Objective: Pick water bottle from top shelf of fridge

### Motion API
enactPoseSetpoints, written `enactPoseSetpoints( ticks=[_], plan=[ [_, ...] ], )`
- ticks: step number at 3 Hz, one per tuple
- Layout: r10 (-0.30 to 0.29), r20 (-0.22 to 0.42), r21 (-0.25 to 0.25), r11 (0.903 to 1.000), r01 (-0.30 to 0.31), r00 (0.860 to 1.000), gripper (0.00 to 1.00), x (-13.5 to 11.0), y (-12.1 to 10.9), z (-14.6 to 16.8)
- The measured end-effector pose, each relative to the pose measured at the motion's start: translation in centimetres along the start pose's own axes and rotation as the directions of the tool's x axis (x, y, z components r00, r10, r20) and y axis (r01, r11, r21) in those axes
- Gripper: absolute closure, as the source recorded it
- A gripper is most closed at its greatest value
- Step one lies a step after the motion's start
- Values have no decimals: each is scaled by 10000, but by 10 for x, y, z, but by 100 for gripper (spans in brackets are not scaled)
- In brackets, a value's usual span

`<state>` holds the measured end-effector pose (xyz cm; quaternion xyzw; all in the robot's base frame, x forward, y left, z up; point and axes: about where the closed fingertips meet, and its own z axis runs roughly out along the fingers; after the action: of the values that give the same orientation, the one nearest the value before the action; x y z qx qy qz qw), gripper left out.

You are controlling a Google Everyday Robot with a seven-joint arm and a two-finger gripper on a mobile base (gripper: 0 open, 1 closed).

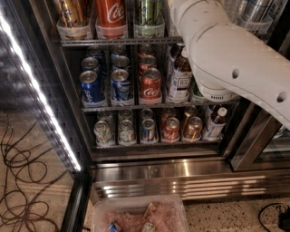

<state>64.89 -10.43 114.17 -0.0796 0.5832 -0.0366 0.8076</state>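
Apparently the gripper sits out of view above the top shelf (118, 41).

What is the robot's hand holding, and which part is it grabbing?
It cannot be told. The white arm reaches up past the top shelf, and the gripper is out of view above the picture's top edge.

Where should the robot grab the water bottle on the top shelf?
The water bottle stands upright in a clear cup on the top shelf, so its bottom is covered. It is probably best to grip its ribbed body above the cup, coming straight in from the open front. The gripper is out of view, past the picture's top edge.
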Motion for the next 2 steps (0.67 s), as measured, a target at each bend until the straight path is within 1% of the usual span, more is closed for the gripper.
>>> enactPoseSetpoints(
  ticks=[1, 2],
  plan=[
    [373, 461, 35, 9993, -375, 9982, 100, -27, -2, -10],
    [540, 204, -130, 9985, -537, 9983, 100, -34, 2, -28]
  ],
)
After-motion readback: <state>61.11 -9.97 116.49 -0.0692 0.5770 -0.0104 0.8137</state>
